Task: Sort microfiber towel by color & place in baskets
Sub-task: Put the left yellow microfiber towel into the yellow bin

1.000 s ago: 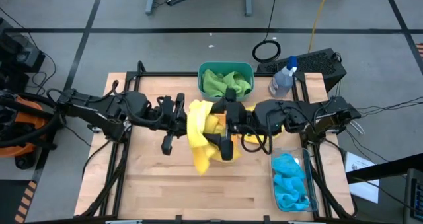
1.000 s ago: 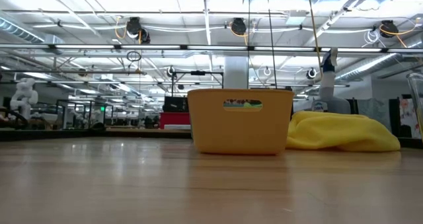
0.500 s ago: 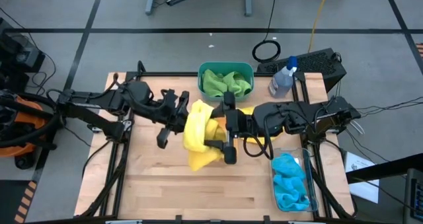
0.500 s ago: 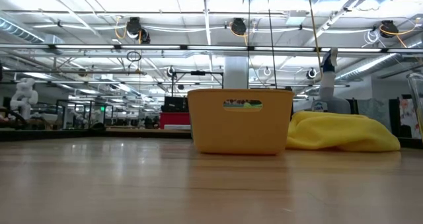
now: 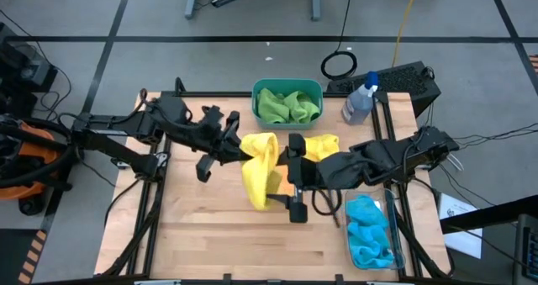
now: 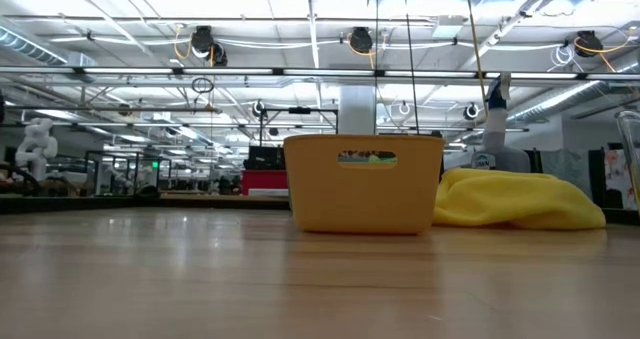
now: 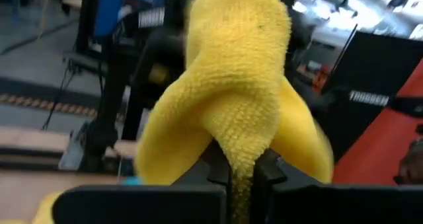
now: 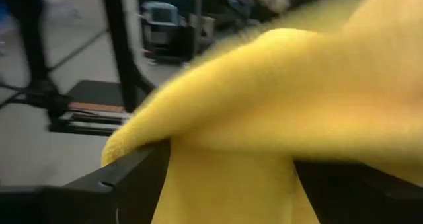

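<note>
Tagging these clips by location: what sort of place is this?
Probably a robotics lab or workshop: a wooden table with two arms on a taped grey floor, and behind the orange basket an open hall with exposed ceiling rails, hanging cables and more benches.

Left arm reaching from nine o'clock toward centre, left gripper (image 5: pixel 241 148) jaws clamped on a yellow microfiber towel (image 5: pixel 259 169), right arm from three o'clock, right gripper (image 5: pixel 296 177) jaws spread beside it

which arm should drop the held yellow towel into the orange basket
Left. The left gripper is pinched shut on the hanging yellow towel, as the left wrist view shows. The right gripper sits open beside it.
</note>
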`<action>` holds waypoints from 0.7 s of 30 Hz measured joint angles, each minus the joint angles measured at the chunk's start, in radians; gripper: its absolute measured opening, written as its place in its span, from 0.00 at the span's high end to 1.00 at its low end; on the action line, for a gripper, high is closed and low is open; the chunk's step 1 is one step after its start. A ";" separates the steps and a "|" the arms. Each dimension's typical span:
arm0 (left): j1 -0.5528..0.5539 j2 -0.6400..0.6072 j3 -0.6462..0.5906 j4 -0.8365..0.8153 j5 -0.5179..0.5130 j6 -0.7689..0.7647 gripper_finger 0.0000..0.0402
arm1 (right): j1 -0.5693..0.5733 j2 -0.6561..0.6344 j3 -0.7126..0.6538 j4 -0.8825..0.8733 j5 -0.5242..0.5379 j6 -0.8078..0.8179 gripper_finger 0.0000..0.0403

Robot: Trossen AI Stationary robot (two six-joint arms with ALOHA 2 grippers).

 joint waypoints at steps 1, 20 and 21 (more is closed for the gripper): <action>0.000 -0.002 0.000 0.018 0.000 0.000 0.96 | 0.002 0.002 -0.001 -0.011 0.025 0.015 0.22; -0.048 0.015 0.001 0.220 0.087 0.067 0.96 | -0.080 -0.001 0.000 0.062 0.044 0.197 0.18; -0.054 0.015 0.001 0.217 0.090 0.085 0.96 | -0.088 -0.001 0.000 0.081 0.006 0.211 0.16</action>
